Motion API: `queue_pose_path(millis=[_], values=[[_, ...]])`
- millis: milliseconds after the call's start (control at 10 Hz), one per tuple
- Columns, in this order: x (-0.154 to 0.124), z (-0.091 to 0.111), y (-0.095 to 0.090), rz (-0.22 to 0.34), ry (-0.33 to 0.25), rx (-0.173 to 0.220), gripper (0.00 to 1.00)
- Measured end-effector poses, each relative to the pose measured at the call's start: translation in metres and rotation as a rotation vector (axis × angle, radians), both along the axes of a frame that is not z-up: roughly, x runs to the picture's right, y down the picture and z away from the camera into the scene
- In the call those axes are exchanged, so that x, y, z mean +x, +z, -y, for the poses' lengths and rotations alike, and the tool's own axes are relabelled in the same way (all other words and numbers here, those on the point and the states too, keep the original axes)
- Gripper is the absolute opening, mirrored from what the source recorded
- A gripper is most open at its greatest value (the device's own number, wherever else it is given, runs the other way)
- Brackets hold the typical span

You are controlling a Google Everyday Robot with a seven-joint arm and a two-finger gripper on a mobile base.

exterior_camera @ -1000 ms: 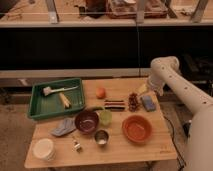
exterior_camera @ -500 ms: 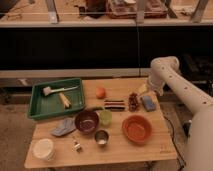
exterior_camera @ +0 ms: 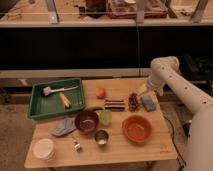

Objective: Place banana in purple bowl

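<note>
The banana (exterior_camera: pixel 64 100) is short and yellow and lies inside the green tray (exterior_camera: pixel 40 106) at the table's back left. The purple bowl (exterior_camera: pixel 87 121) is dark and glossy and stands in the middle front of the table, below and right of the tray. My gripper (exterior_camera: pixel 143 89) hangs at the end of the white arm (exterior_camera: pixel 165 75) over the back right of the table, far from both the banana and the bowl.
A brush (exterior_camera: pixel 55 90) lies in the tray. An orange fruit (exterior_camera: pixel 101 92), a dark bar (exterior_camera: pixel 115 104), grapes (exterior_camera: pixel 133 101), a blue sponge (exterior_camera: pixel 148 103), a green cup (exterior_camera: pixel 105 117), an orange bowl (exterior_camera: pixel 137 128), a metal cup (exterior_camera: pixel 101 137), a grey cloth (exterior_camera: pixel 63 127) and a white container (exterior_camera: pixel 44 148) crowd the table.
</note>
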State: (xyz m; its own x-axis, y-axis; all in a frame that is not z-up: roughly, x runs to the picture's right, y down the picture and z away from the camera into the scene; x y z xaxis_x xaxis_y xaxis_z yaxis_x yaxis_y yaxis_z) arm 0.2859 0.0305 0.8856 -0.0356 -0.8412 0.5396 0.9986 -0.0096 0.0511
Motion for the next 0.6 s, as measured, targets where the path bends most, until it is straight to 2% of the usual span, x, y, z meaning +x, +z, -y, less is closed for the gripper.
queue_pose_path(millis=[200, 500, 600], values=[[-0.014, 0.005, -0.009, 0.034, -0.025, 0.015, 0.8], [-0.071, 0.006, -0.036, 0.124, -0.085, 0.04, 0.8], [-0.098, 0.005, -0.046, 0.155, -0.108, 0.048, 0.8]])
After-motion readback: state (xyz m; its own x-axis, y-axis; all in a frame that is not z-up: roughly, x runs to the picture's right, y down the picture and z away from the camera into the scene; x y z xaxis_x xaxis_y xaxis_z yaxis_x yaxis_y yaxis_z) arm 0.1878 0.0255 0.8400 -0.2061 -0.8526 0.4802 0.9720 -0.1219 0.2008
